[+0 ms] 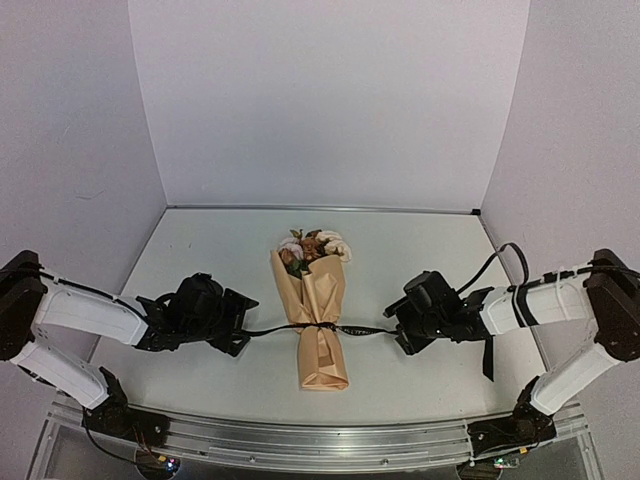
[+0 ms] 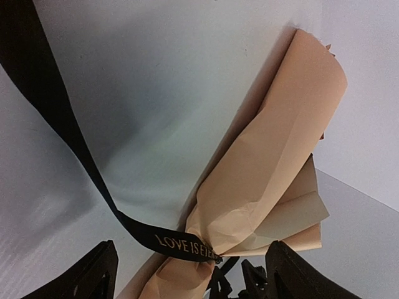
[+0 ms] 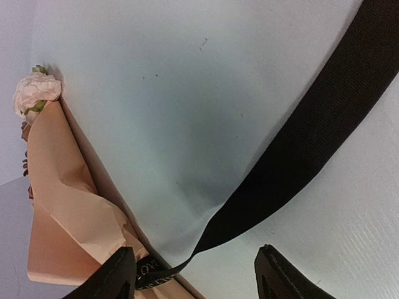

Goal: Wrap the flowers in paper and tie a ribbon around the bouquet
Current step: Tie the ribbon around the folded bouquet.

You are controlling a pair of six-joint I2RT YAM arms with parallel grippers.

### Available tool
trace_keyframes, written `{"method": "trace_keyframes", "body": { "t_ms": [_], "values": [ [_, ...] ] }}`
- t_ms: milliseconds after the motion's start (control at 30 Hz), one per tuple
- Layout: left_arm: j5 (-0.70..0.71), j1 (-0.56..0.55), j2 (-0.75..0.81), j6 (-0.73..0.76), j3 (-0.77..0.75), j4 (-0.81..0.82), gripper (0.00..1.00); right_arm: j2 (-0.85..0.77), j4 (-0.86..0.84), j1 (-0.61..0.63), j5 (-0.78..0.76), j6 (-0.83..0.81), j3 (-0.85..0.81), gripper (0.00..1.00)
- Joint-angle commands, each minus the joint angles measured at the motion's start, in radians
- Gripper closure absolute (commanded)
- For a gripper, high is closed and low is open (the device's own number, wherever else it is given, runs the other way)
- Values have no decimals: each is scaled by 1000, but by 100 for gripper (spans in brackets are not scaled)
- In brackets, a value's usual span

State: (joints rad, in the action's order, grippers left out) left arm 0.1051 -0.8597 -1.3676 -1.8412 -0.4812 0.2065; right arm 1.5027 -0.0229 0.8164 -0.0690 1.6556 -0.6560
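The bouquet [image 1: 318,320] lies mid-table, a tan paper [image 2: 280,143] cone with its narrow end toward me. The cream and brown flowers [image 1: 315,245] show at its far, wide end; a pale bloom [image 3: 36,92] peeks out in the right wrist view. The black ribbon [image 1: 322,327] is knotted around the cone's waist, lettering visible [image 2: 187,244]. One tail runs left [image 2: 56,112], the other right [image 3: 312,137]. My left gripper [image 1: 243,322] stands open just left of the cone, facing the knot. My right gripper [image 1: 395,325] stands open on the right. Neither tail is pinched between the fingertips.
White walls enclose the table at the back and both sides. A metal rail [image 1: 320,445] runs along the near edge by the arm bases. A black cable [image 1: 510,255] loops over the right arm.
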Motion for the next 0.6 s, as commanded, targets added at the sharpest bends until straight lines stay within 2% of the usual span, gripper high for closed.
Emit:
{"method": "trace_keyframes", "body": {
  "t_ms": [0, 267, 567],
  "values": [
    [-17, -17, -89, -92, -2, 218, 17, 56, -129, 19, 10, 62, 28, 33],
    [-36, -30, -205, -150, 4, 327, 25, 150, -236, 46, 38, 121, 36, 37],
    [-42, -30, -320, -222, 37, 513, 45, 205, -278, 47, 18, 147, 56, 53]
  ]
}}
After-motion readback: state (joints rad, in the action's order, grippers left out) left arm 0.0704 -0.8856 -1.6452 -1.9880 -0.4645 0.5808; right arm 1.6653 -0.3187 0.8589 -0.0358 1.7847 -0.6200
